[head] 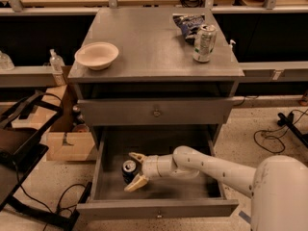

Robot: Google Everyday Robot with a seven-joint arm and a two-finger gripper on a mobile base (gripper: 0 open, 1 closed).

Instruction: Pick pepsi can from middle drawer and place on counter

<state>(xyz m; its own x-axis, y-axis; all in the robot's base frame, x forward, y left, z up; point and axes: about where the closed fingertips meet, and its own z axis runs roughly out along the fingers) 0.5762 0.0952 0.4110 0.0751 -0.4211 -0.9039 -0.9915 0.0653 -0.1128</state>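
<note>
The pepsi can, dark blue with a silver top, stands upright on the left of the floor of the open middle drawer. My gripper reaches into the drawer from the right. It is open, with one finger on the far side of the can and one on the near side. I cannot tell whether the fingers touch the can. The grey counter is the top of the cabinet above.
On the counter stand a beige bowl at the left, and a silver-green can and a dark snack bag at the right. The shallower drawer above is shut. A cardboard box and a black frame are on the left floor.
</note>
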